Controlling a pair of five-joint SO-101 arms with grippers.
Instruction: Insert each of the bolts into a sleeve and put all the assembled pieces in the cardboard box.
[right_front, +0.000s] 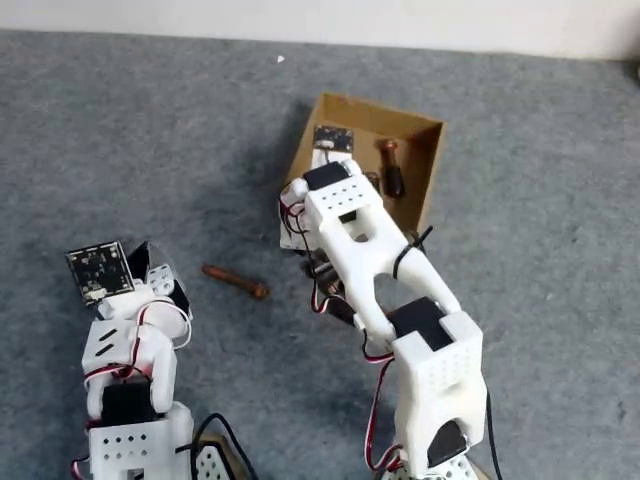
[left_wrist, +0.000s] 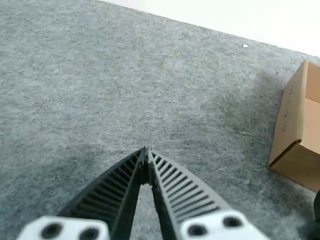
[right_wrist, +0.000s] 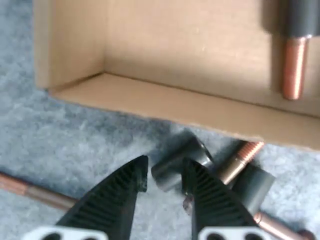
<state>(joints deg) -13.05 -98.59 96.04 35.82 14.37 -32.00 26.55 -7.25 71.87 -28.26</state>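
Right gripper (right_wrist: 165, 167): my fingers apart, tips either side of a grey sleeve (right_wrist: 197, 150) on the carpet (right_front: 150, 150), just outside the cardboard box (right_front: 375, 105), at its near wall. Left gripper (left_wrist: 146, 155): fingers together, empty, near left. One assembled piece (right_front: 390, 168) in the box; loose bolt (right_front: 235, 281) between my arms. Step, I judge: sleeve pickup. Next: close squarely.

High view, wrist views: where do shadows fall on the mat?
High view: a soft shadow lies left of the cardboard box. Left wrist view: dimmer mat beside the box and around the left gripper. Right wrist view: a dark band under its wall.
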